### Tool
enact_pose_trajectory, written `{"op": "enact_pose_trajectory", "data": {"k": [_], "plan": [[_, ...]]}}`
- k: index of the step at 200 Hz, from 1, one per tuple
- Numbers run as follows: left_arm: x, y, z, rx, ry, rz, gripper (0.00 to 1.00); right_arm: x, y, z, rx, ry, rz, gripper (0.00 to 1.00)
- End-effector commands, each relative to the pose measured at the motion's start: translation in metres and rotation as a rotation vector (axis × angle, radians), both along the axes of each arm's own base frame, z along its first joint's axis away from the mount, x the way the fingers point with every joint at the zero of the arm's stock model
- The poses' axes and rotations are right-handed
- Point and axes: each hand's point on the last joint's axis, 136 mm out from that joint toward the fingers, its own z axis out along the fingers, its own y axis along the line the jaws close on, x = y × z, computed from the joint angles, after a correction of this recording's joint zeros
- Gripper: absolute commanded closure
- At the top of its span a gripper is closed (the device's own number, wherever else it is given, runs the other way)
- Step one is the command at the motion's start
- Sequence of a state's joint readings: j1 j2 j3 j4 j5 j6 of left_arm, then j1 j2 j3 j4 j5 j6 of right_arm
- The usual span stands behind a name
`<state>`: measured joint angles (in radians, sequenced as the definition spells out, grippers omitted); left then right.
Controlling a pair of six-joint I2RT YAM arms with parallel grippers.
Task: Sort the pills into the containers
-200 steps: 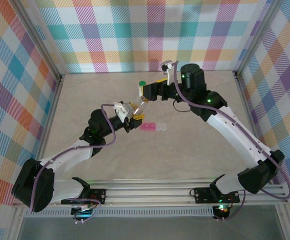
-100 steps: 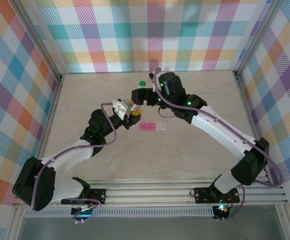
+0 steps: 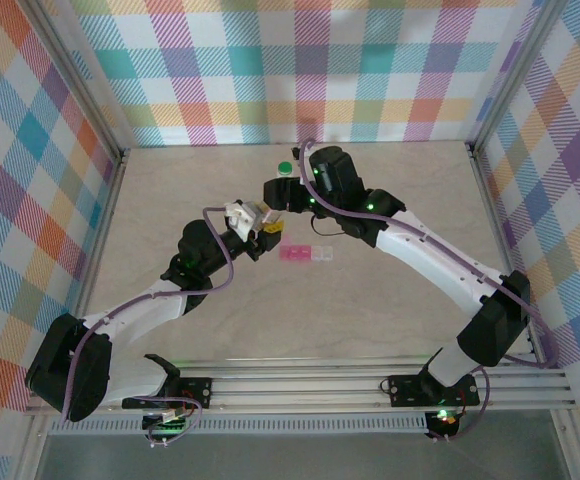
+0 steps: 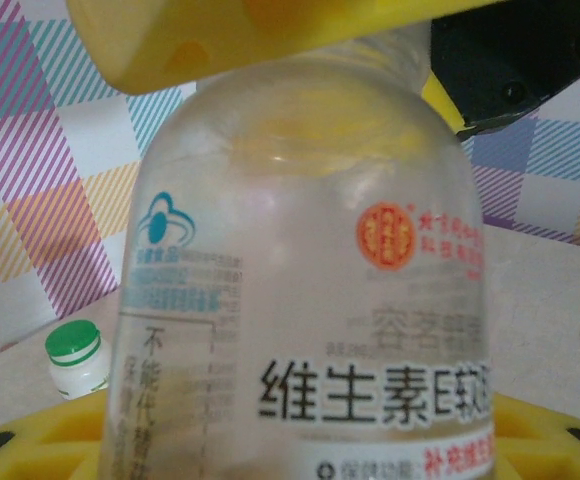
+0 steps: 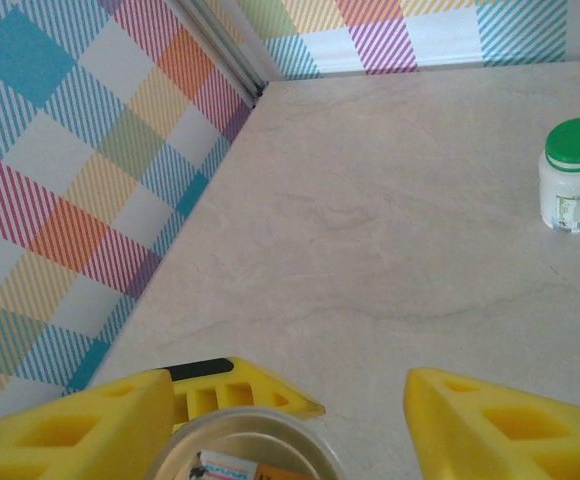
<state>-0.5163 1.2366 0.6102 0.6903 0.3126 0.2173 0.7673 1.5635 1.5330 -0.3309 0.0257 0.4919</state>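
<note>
Walls (image 3: 270, 60): bright plaid on every side.
Table (image 3: 390, 300): pale, marbled stone look.
Left gripper (image 3: 271, 233): clamped on a clear labelled bottle (image 4: 310, 300).
Right gripper (image 5: 360, 395): yellow fingers (image 5: 500, 430) spread either side of that bottle's round top, with a gap on one side.
Containers (image 3: 307, 254): pink-and-clear strip lying flat on the table, just beside the left gripper.
White bottle (image 5: 575, 175): green cap, upright near the back wall, well apart.

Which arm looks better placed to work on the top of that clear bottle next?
Right, probably: the right gripper hangs above the clear bottle, fingers either side of its top, while the left gripper is busy holding that bottle.
</note>
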Motion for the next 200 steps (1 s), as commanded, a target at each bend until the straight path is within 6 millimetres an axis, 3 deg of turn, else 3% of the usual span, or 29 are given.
{"op": "enact_pose_trajectory", "data": {"k": [1, 80, 150, 200], "plan": [[-0.001, -0.001, 0.015, -0.042, -0.046, -0.010, 1.00, 0.002, 0.005, 0.010, 0.015, -0.027, -0.002, 0.42], [-0.002, -0.001, 0.014, -0.040, -0.039, -0.012, 1.00, 0.003, -0.001, 0.005, -0.009, -0.037, -0.017, 0.72], [-0.011, -0.001, 0.010, -0.050, -0.017, -0.037, 1.00, 0.005, -0.031, 0.020, -0.006, -0.093, -0.076, 0.77], [-0.015, 0.007, -0.002, -0.039, 0.018, -0.006, 1.00, 0.007, -0.078, 0.030, 0.071, -0.108, -0.136, 0.77]]}}
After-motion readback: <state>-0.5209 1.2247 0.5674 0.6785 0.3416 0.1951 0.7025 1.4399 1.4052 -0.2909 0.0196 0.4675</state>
